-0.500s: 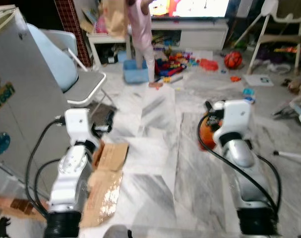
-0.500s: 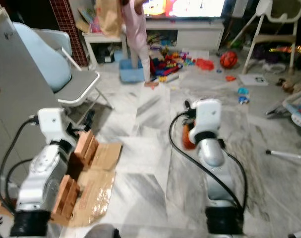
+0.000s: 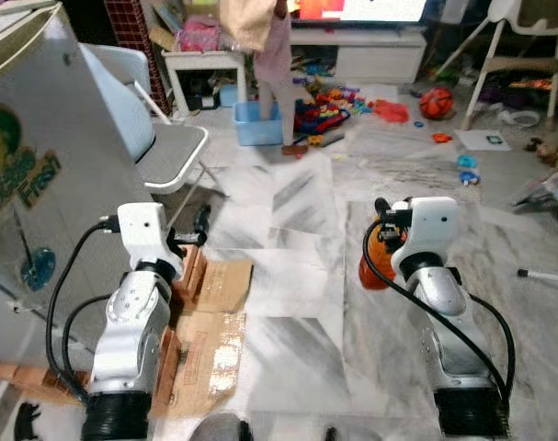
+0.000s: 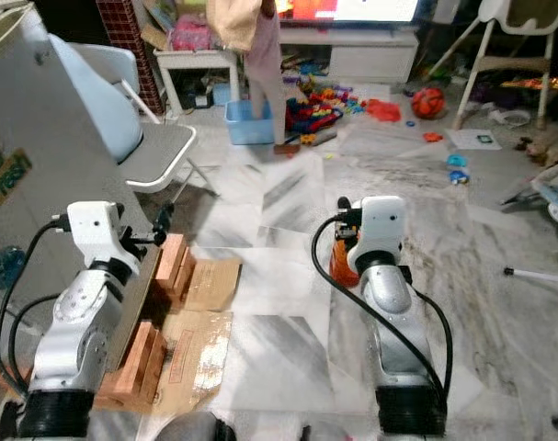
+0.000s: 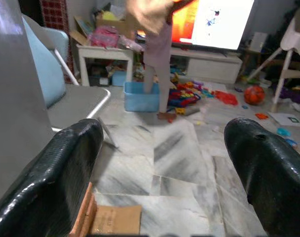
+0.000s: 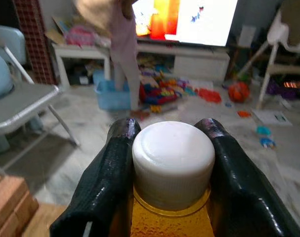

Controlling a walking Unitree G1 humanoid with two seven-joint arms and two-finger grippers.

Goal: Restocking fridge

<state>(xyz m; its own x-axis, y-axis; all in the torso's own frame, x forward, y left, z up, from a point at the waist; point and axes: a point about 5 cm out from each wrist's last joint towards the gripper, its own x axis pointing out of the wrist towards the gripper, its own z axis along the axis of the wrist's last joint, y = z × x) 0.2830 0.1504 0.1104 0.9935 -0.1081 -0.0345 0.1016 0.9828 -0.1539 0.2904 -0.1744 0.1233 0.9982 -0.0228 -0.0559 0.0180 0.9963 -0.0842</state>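
The floor [image 3: 297, 312] is polished grey-veined marble with a soft sheen. Flattened cardboard [image 3: 219, 322] on it looks matt brown, part of it under shiny tape. The right end effector [image 6: 172, 163] has glossy black fingers [image 6: 107, 182] around a bottle [image 6: 172, 217] of clear amber plastic with a smooth matt white cap [image 6: 173, 160]. The fridge [image 3: 30, 175] side is dull grey metal. The chair [image 3: 173, 152] seat looks matt grey.

Silver arms [image 3: 131, 322], looping black cables, glossy black pincer fingers [image 5: 56, 168].

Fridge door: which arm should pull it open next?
Left, probably. The left gripper is open and empty, and the fridge stands on that side. The right gripper is shut on the orange bottle.
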